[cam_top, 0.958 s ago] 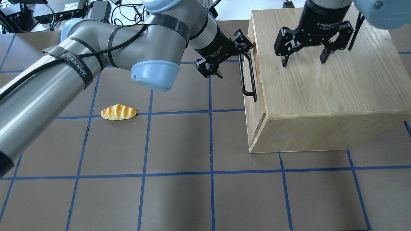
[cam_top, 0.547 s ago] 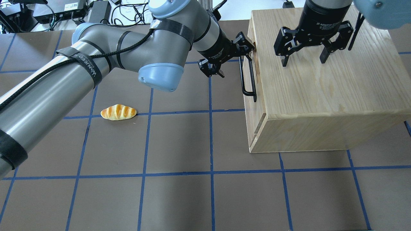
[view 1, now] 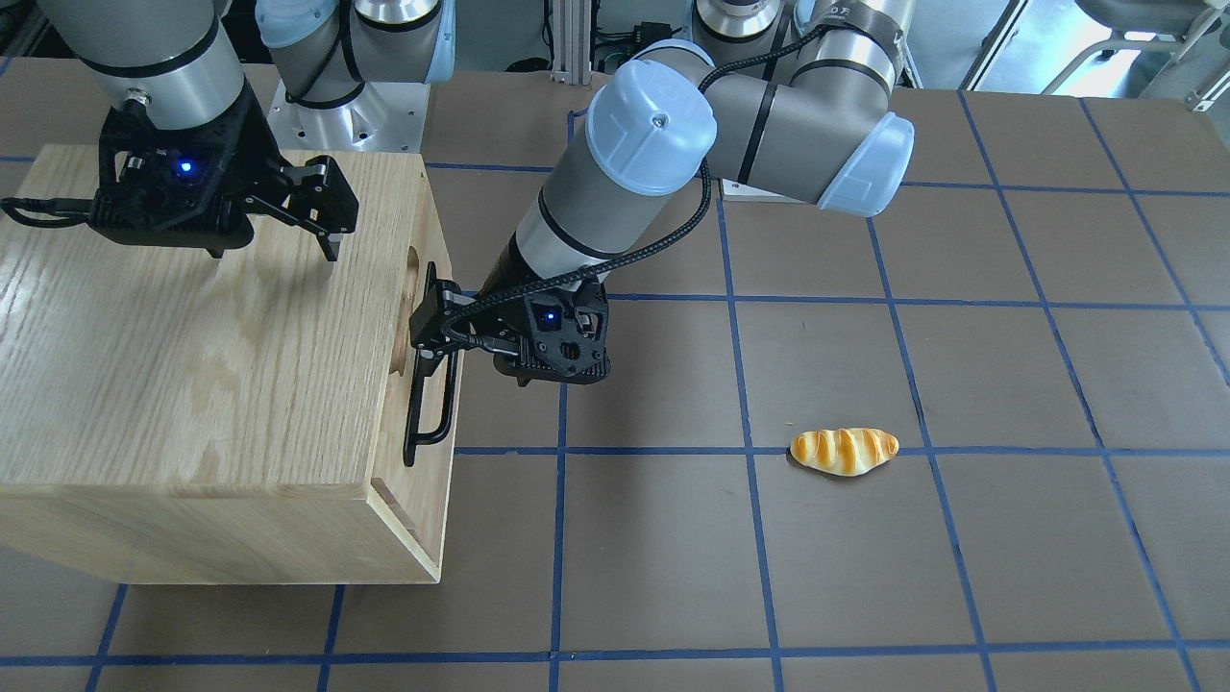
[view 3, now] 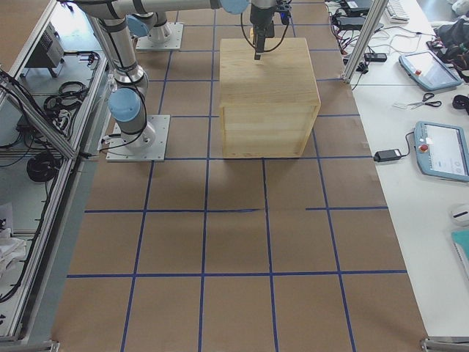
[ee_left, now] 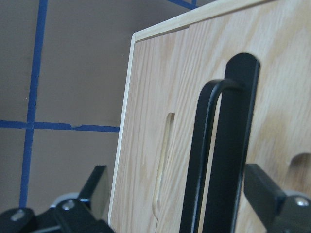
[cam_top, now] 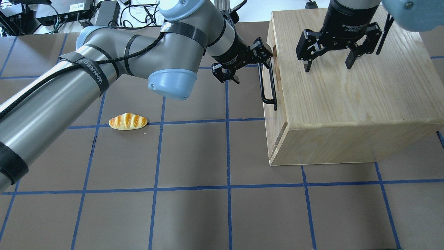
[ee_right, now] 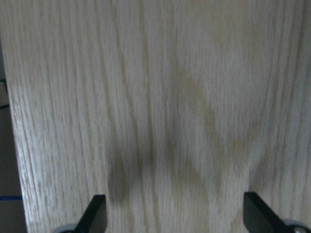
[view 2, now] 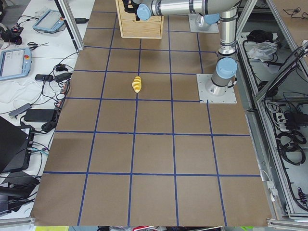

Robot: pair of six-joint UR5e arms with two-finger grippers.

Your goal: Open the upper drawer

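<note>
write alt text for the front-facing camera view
The robot's left gripper is open around the black bar handle of a closed upper drawer in an oak cabinet. The right gripper hangs open over the cabinet top; a bread roll lies on the brown gridded table.

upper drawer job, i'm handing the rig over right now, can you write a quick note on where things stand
Left end effector: open, straddling the black handle, not closed on it.
Right end effector: open, over the cabinet top; contact unclear.
Upper drawer: looks shut.
Done: approach to the handle.
Left to do: close on the handle and pull the drawer out.
</note>
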